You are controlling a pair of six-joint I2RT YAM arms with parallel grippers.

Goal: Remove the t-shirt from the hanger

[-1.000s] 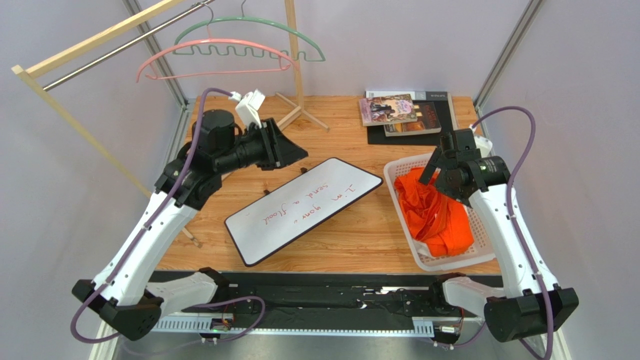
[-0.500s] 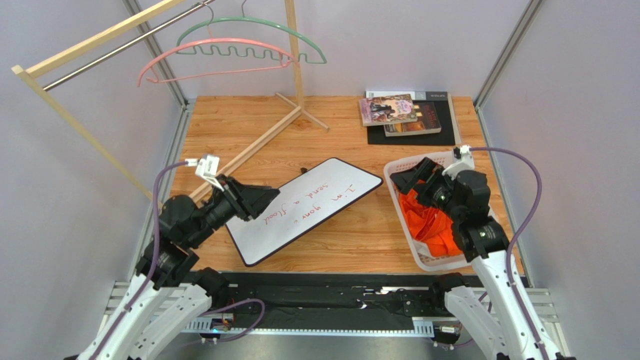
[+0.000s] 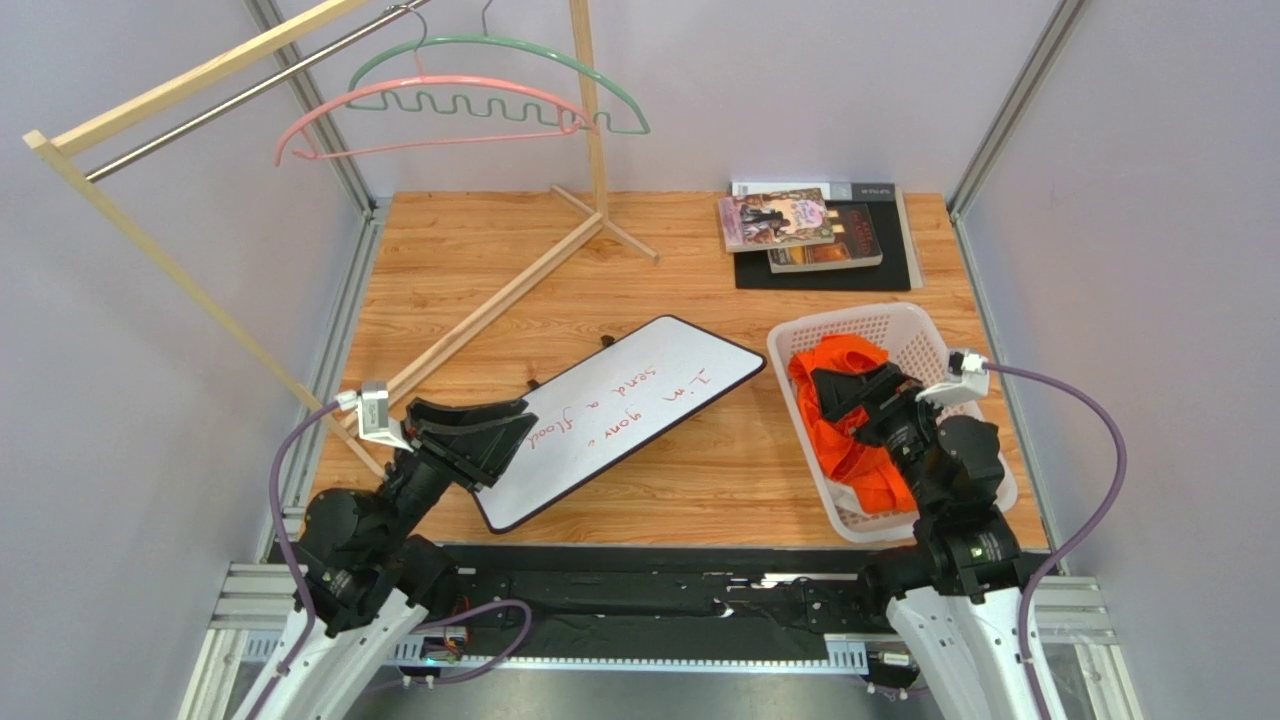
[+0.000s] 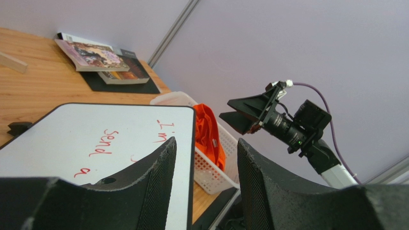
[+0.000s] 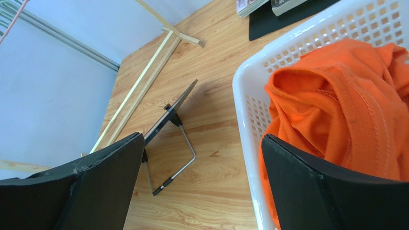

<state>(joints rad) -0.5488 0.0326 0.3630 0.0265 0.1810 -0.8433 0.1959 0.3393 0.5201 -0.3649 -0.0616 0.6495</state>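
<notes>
The orange t-shirt (image 5: pixel 345 96) is lying bunched in the basket (image 5: pixel 242 91), just ahead of and below the right pincer (image 5: pixel 201 139) — spread wide, gripping nothing. The left pincer (image 4: pixel 205 143), only half open, is hovering over the whiteboard (image 3: pixel 601 413) — the hangers (image 3: pixel 436 113) are hanging bare.

Whiteboard (image 3: pixel 616 413) corner under the left pincer (image 3: pixel 508 431); t-shirt (image 3: pixel 839 357) partly behind the right pincer (image 3: pixel 860 393)
</notes>
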